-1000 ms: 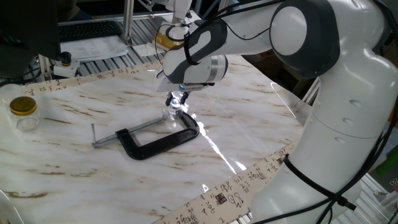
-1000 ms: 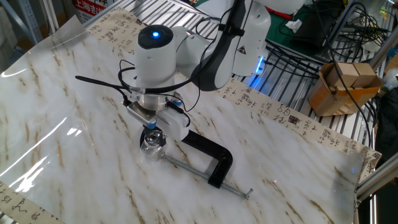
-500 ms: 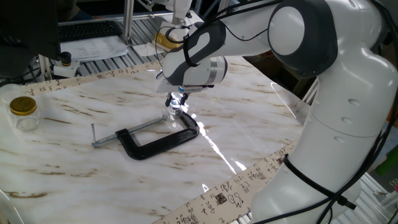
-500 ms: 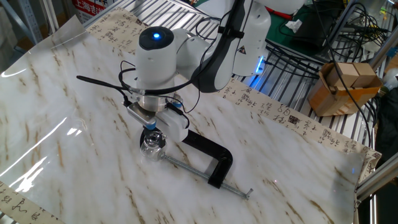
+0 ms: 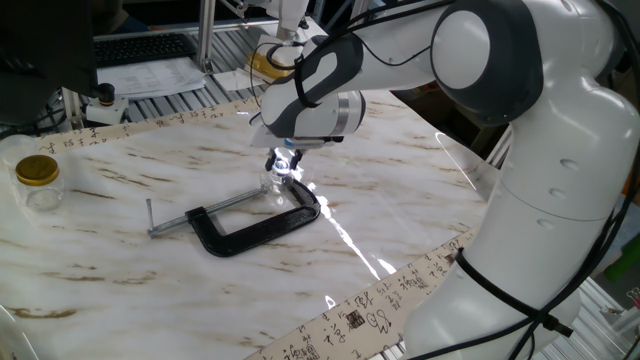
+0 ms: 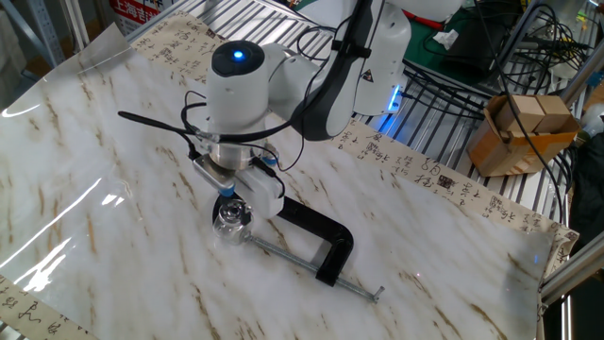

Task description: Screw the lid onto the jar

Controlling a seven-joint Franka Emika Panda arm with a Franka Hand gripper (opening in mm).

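Pincer [image 6: 226, 196] sits on the lid [image 5: 283, 165] atop the jar [image 6: 229, 218], frame centre, the jar held in the clamp [image 5: 255, 225]; probably pinching the lid, but I cannot tell. Risks: cross-threading if tilted; jar turning in the clamp's jaws.

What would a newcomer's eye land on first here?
The big white arm, bent low over mid-table with its pincer down on the tiny clear jar. Holding the jar is a black C-clamp. Far off near the table edge stands a larger jar with a gold lid.
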